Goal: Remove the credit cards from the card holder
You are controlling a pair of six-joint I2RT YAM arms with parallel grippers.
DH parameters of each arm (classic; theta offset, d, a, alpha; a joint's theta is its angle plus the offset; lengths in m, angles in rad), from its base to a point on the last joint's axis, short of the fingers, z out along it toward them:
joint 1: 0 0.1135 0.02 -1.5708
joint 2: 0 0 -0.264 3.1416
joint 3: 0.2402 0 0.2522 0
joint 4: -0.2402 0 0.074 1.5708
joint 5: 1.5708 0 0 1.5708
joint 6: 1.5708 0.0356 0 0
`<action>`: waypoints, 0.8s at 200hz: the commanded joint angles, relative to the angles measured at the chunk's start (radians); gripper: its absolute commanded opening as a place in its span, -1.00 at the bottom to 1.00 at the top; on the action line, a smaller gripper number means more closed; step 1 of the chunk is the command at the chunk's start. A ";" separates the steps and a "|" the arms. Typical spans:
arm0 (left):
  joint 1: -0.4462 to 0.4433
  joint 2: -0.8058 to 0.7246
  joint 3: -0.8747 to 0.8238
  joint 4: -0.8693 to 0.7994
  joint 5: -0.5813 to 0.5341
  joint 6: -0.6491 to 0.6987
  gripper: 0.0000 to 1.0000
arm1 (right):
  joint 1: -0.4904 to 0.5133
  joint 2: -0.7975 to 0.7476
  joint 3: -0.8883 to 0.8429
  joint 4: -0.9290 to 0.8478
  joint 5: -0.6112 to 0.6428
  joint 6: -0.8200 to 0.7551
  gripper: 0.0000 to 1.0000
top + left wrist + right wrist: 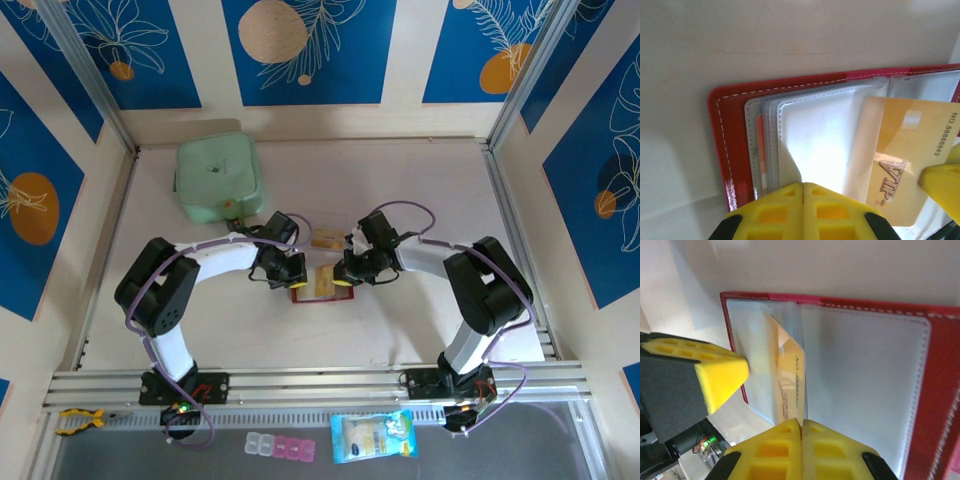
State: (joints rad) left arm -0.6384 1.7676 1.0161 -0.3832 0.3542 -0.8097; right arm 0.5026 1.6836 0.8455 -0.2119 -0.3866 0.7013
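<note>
1. Finding the card holder [732,145] lying opened out flat on the surface [420,330], inside up, between the two arms. Long axis running left to right, fold running far to near.
2. Pinching the clear pockets of the left half with the left fingers [775,212], tips together. Judging this as pinning: stopping the holder from sliding or lifting while a card is being drawn.
3. Pinching the edge of the gold card [905,150] with the right fingers [775,452], clamped on it as far as the right wrist view is showing. Judging the pinch on the thin edge as the only workable hold, a strip of the card lying under clear plastic.
4. Seeing the gold card part-way out of a pocket beside the fold and skewed against the stitching. Long axis running roughly far to near in the top view, crossing the holder's long axis; exposed end pointing toward the right fingers.
5. Noting a second card [325,240], tan, lying flat on the surface just beyond the holder and apart from it, long axis left to right. Judging it as already out.
6. Spotting an orange edge [759,140] inside the left stack of pockets, possibly a further card; not telling for certain.
</note>
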 commanded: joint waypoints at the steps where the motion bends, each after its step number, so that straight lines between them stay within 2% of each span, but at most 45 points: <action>1: -0.001 0.001 -0.025 -0.065 -0.041 0.010 -1.00 | -0.005 -0.034 0.033 -0.131 0.056 -0.060 -0.91; 53: -0.002 -0.011 -0.026 -0.060 -0.043 0.009 -1.00 | 0.022 -0.040 0.107 -0.254 0.125 -0.126 -0.91; 131: -0.002 -0.018 -0.030 -0.056 -0.045 0.009 -1.00 | 0.073 -0.009 0.173 -0.299 0.179 -0.134 -0.90; 160: -0.002 -0.020 -0.034 -0.049 -0.041 0.006 -0.99 | 0.094 -0.004 0.185 -0.290 0.189 -0.110 -0.77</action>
State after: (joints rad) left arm -0.6380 1.7592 1.0084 -0.3820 0.3466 -0.8097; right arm 0.5797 1.6665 1.0000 -0.4744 -0.2115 0.5793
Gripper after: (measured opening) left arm 0.060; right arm 0.089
